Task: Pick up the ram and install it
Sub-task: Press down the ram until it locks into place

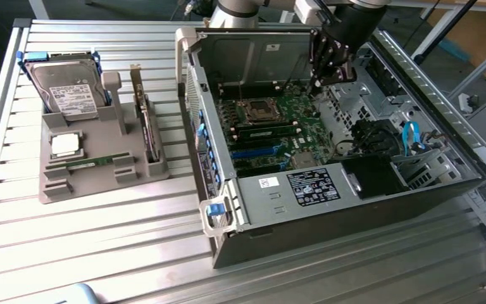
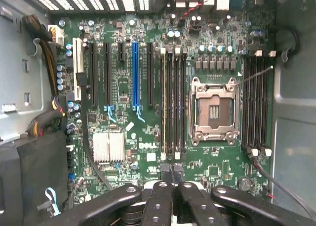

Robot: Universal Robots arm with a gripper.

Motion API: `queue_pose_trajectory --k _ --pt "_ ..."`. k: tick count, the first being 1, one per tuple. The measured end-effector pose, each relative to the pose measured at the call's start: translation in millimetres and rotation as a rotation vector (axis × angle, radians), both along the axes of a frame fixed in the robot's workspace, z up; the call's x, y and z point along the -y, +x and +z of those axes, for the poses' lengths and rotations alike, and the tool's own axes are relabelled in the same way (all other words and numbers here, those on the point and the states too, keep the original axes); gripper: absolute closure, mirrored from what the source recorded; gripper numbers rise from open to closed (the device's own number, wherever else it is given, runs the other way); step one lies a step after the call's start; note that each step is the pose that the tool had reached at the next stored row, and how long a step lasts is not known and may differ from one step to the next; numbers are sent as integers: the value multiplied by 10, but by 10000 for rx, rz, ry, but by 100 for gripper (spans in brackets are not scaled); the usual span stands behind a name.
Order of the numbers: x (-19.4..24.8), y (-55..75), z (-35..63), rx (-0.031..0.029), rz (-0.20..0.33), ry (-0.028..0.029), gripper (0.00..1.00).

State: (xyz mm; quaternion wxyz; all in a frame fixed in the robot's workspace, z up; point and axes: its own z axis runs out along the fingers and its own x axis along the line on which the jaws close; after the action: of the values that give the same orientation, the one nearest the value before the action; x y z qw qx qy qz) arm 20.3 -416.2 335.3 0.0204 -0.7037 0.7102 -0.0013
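Right now the pincer (image 1: 319, 83) hangs clenched and grasping nothing inside the open computer case (image 1: 252, 60), which takes up the middle of the counter (image 1: 124, 253) and reaches toward its edge on the exterior view's right. From the wrist, its shut tips (image 2: 171, 172) sit over the motherboard (image 2: 128, 63), just beside one end of a bank of black memory slots (image 2: 173, 102) and near the empty processor socket (image 2: 212, 110). The ram (image 1: 91, 163) lies flat in a gray holder tray (image 1: 99, 183) near the counter's edge on the exterior view's left, well apart from the pincer. That tray also holds a hard drive (image 1: 66, 88), a square processor chip (image 1: 64, 144) and an upright expansion card (image 1: 146, 123).
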Motion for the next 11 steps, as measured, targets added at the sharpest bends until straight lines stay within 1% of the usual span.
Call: queue_pose_trajectory --k 5,11 --pt "0 87 0 0 0 0 90" --pt "0 92 0 0 0 -2 90"
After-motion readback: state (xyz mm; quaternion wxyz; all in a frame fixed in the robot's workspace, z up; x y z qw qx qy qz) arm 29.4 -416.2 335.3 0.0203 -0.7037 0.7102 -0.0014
